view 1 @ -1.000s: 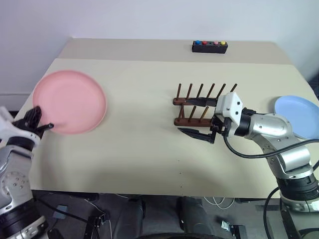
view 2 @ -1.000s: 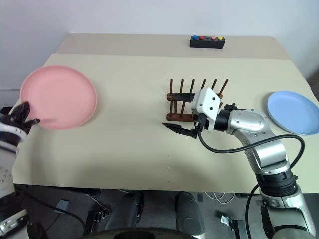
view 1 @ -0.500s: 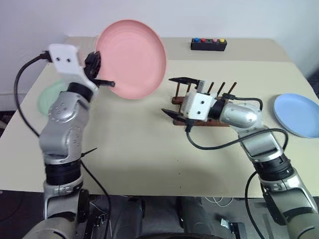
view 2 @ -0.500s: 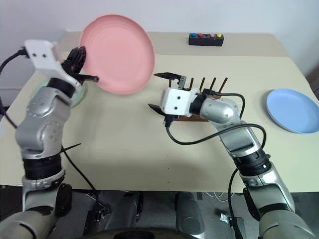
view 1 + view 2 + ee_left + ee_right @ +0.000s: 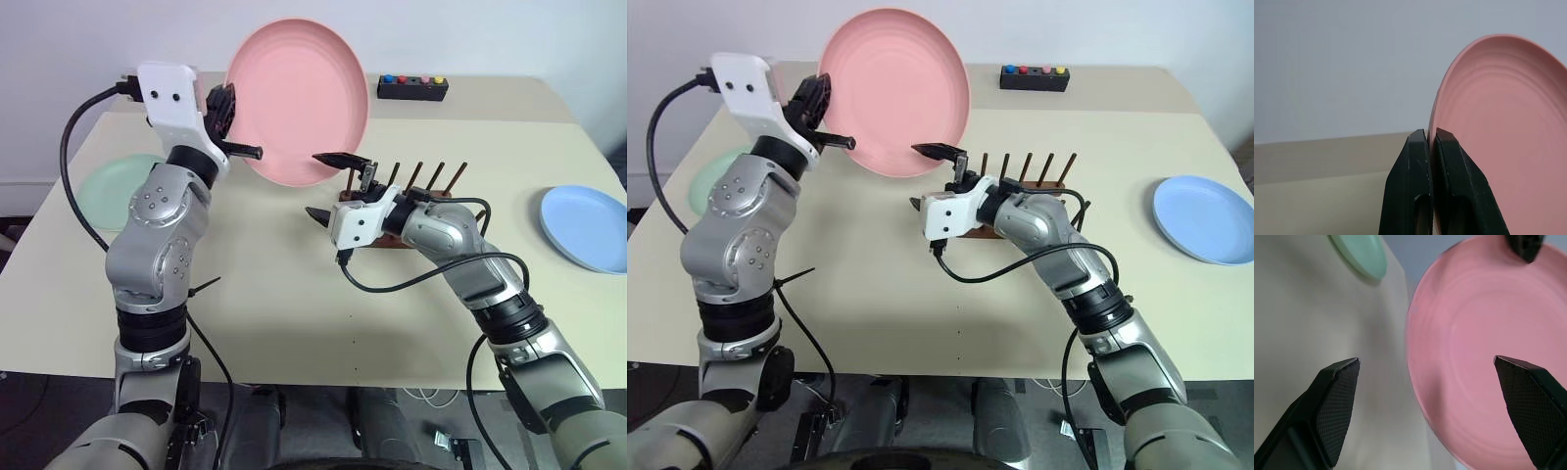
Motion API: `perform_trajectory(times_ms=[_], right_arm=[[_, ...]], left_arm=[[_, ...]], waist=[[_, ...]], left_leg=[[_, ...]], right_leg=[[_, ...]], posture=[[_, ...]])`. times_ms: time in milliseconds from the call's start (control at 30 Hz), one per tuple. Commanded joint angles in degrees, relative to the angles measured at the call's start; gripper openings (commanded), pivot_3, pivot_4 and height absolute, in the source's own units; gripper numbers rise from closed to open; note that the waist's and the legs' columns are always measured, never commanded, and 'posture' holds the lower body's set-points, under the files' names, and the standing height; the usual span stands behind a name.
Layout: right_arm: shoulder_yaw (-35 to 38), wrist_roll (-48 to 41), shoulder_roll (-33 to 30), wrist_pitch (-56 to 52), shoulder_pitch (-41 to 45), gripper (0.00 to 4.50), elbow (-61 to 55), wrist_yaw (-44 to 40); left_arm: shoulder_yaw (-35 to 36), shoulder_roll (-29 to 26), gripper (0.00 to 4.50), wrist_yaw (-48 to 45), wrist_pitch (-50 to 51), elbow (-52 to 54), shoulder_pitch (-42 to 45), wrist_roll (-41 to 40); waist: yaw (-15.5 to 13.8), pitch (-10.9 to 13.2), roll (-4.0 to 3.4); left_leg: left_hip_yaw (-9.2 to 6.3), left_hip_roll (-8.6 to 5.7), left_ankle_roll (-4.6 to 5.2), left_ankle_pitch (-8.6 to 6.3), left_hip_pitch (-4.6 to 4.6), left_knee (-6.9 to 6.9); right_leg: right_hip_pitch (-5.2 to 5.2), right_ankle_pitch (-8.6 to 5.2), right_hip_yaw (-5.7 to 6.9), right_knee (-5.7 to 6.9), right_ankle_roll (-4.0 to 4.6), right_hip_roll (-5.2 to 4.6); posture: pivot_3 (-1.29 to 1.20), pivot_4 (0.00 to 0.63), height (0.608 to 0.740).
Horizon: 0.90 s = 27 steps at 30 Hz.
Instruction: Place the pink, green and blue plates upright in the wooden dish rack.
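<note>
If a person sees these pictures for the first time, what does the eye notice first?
First the pink plate, held up on edge just left of the table's middle by the left gripper, shut on its rim. Next the right gripper, wide open, facing the plate in front of the wooden dish rack.

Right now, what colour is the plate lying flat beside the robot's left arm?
Pale green. The green plate shows best in the left eye view.

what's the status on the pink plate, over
Left gripper shut on pink plate, held upright above table. Right gripper open, facing plate, in front of wooden dish rack. Rack slots bare; green plate and blue plate flat on table.
</note>
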State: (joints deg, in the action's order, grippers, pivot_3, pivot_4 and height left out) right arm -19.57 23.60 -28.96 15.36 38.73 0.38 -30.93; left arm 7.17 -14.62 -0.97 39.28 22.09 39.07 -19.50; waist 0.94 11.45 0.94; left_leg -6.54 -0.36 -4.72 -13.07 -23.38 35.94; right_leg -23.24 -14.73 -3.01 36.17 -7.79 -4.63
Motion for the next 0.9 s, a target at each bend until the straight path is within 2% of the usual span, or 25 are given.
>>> perform_trajectory(times_ms=[33,67,100,133,367,533,700,733,767,900], right_arm=[[0.0,1.6,0.7,1.8,1.1,4.5,0.6,1.6],[-0.1,2.3,0.8,2.0,1.2,4.5,1.2,2.1],[-0.1,2.8,1.0,2.2,1.3,3.96,1.7,2.4],[-0.1,3.2,1.0,2.2,1.4,3.69,1.9,2.7],[0.4,4.1,1.2,2.9,1.5,0.06,2.2,3.1],[0.5,4.4,1.0,3.4,1.1,0.02,1.9,3.4],[0.7,5.5,0.4,4.1,0.9,0.02,1.7,4.3],[0.8,5.8,0.3,4.2,0.8,0.0,1.7,4.6],[1.0,6.0,0.2,4.3,0.8,0.0,1.7,4.8],[1.4,6.5,-0.1,4.9,0.9,0.0,1.9,5.3]], left_arm=[[-0.6,0.4,0.08,-0.4,0.6,3.6,1.6,-0.4],[-1.0,0.6,0.08,-0.7,1.0,3.9,1.4,-0.6],[-1.3,0.7,0.0,-1.0,1.3,4.2,1.3,-0.8],[-1.3,1.0,0.0,-1.2,1.5,4.5,1.2,-1.2],[-1.4,1.3,0.0,-1.5,2.4,4.6,0.7,-1.0],[-0.6,1.9,0.0,-1.5,2.8,4.9,0.7,-1.6],[4.1,5.6,0.0,-1.8,1.8,5.3,1.7,-7.2],[4.6,5.9,0.64,-1.9,1.8,5.5,1.9,-7.8],[5.2,6.1,0.97,-2.3,1.3,5.7,2.0,-8.8],[7.3,6.9,2.99,-2.1,-0.4,6.2,2.7,-12.0]], waist=[[0.1,0.0,0.0],[0.1,0.0,0.0],[0.1,0.0,0.0],[0.1,0.0,0.0],[0.2,0.0,0.0],[0.1,0.0,0.0],[0.1,0.0,0.0],[0.1,0.0,0.01],[0.1,0.0,0.0],[0.1,0.0,0.0]], left_leg=[[0.0,0.0,0.0,0.0,0.0,0.0],[0.0,0.0,0.0,0.0,0.0,0.0],[0.0,0.0,0.0,0.0,0.0,-0.01],[0.0,0.0,0.0,0.0,0.0,-0.01],[0.0,0.0,0.0,0.0,0.0,-0.01],[0.0,-0.01,0.0,0.0,0.0,0.02],[-0.01,-0.01,0.0,0.0,0.0,0.04],[-0.01,-0.01,0.0,0.0,0.01,0.04],[-0.01,0.0,0.0,0.0,0.01,0.04],[-0.01,0.0,0.0,0.0,0.01,0.04]], right_leg=[[0.0,0.0,0.0,0.0,0.0,0.0],[0.0,0.0,0.0,0.01,0.0,0.0],[-0.01,0.0,0.0,0.01,0.0,0.0],[-0.01,0.0,0.0,0.01,0.0,0.0],[-0.01,0.0,0.0,0.02,0.0,0.0],[0.0,0.0,0.0,0.02,0.0,0.0],[0.02,0.0,0.0,0.03,0.0,0.0],[0.02,0.0,0.0,0.03,0.0,0.0],[0.02,0.0,0.0,0.03,0.0,0.0],[0.02,0.0,0.0,0.04,0.0,0.0]], posture=[[0.0,0.15,0.734],[0.0,0.15,0.734],[0.0,0.15,0.734],[0.0,0.15,0.734],[0.0,0.15,0.734],[0.0,0.15,0.734],[0.0,0.15,0.734],[0.0,0.15,0.734],[0.0,0.15,0.734],[0.0,0.15,0.734]])
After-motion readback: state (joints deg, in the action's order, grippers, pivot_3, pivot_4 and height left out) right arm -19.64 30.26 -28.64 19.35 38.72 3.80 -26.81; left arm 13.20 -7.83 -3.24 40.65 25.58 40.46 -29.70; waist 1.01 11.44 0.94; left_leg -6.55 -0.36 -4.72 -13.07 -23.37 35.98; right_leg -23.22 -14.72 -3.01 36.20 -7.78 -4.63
